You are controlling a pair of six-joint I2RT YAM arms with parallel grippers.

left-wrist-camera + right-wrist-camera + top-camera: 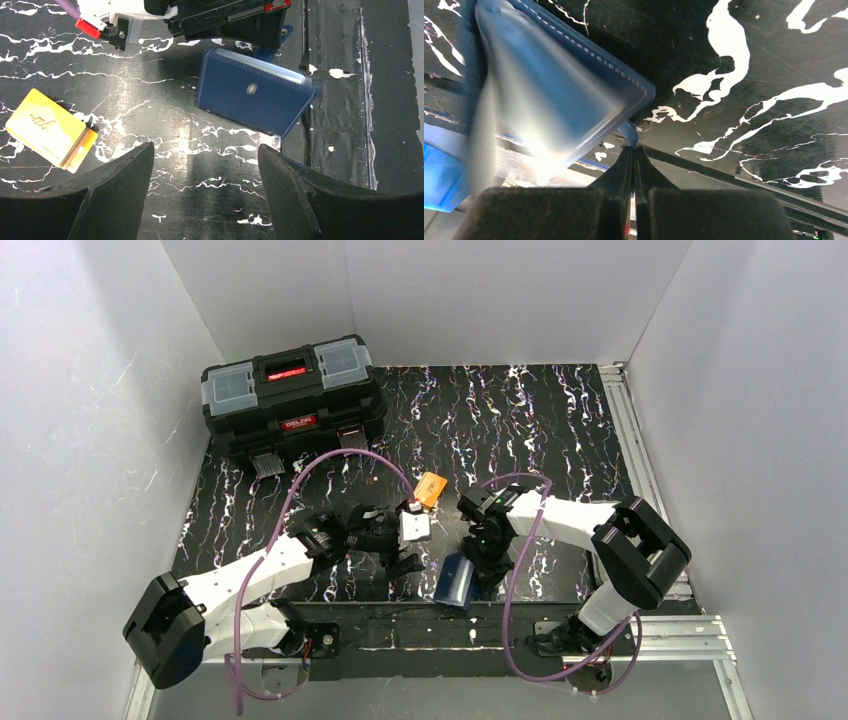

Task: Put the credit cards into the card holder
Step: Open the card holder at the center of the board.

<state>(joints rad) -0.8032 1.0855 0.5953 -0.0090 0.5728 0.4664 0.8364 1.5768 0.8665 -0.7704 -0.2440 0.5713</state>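
The card holder [455, 580] is a navy blue wallet, hanging tilted over the table's near edge. My right gripper [472, 562] is shut on it. In the right wrist view the fingertips [633, 147] pinch a thin blue tab at the corner of the card holder [554, 85], whose clear pockets glare. In the left wrist view the card holder [252, 95] is slightly blurred. A stack of orange-yellow credit cards [47, 127] lies flat on the table [430, 489]. My left gripper [206, 150] stands open over bare table between the cards and the holder [405, 537], holding nothing.
A big black toolbox [290, 400] stands at the back left. White walls close in the table on three sides. A metal rail [632, 455] runs along the right edge. The black frame [430, 625] at the near edge lies just below the card holder.
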